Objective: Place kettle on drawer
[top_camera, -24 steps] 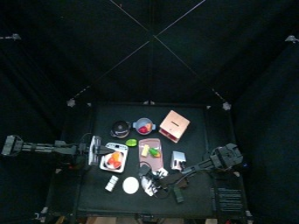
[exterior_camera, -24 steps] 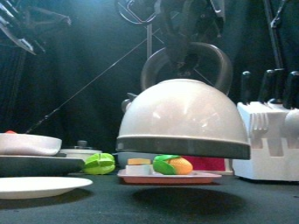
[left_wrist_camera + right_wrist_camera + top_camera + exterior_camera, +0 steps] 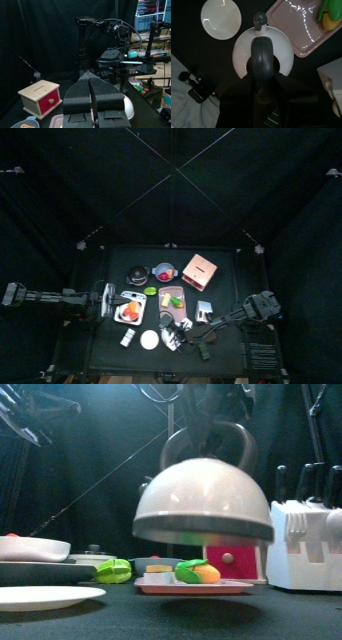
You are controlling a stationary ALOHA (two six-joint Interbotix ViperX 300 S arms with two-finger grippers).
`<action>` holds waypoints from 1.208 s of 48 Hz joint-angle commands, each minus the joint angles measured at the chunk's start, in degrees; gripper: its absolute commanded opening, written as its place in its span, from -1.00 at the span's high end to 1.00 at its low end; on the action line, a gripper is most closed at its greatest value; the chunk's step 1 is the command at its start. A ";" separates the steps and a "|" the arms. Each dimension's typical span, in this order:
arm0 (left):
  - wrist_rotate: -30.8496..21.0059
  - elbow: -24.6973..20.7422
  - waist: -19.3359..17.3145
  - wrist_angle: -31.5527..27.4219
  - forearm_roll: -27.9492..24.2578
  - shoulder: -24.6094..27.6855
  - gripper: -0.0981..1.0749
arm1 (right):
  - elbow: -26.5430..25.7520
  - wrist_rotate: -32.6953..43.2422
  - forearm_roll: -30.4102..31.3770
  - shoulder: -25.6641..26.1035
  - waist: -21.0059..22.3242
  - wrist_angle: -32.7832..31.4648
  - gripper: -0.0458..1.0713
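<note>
Kettle (image 3: 205,502) held off the table near the front edge; drawer (image 3: 201,269) untouched toward the back right.

The kettle's handle is gripped from above by the right gripper (image 3: 262,52); the jaws themselves are mostly hidden behind the handle and the wrist body. In the front view a gap is seen under the kettle's base, and most of the drawer (image 3: 230,562) is blocked by it, only a red lower corner with a wooden knob being visible. The pink board (image 3: 194,585) with food pieces is in plain view below the kettle. A white plate (image 3: 221,18) is cut off at the frame edge in the right wrist view. The left gripper (image 3: 92,95) is parked at the left edge, jaws pressed together, nothing between them. From above, the kettle cannot be made out clearly under the right arm.
</note>
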State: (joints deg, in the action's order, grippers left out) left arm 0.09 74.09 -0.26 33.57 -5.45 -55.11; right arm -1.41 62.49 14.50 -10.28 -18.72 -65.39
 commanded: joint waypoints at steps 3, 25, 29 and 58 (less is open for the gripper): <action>0.00 -1.05 0.18 0.26 -0.09 0.09 0.86 | 0.18 -0.18 2.29 6.24 1.85 -1.76 -0.16; 0.00 -1.14 0.18 0.26 -0.09 0.09 0.86 | 6.68 -7.56 4.31 18.54 13.01 -5.80 -0.16; 0.00 -1.05 0.18 0.18 -0.09 0.09 0.86 | 9.32 -9.49 4.31 21.27 15.91 -5.71 -0.16; 0.00 -0.97 -0.09 0.18 -0.09 0.09 0.86 | 31.29 -10.72 4.39 42.01 43.59 14.59 -0.16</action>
State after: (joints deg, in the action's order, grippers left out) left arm 0.09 74.09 -0.26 33.57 -5.45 -55.11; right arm 28.30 51.77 19.16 28.74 21.62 -55.90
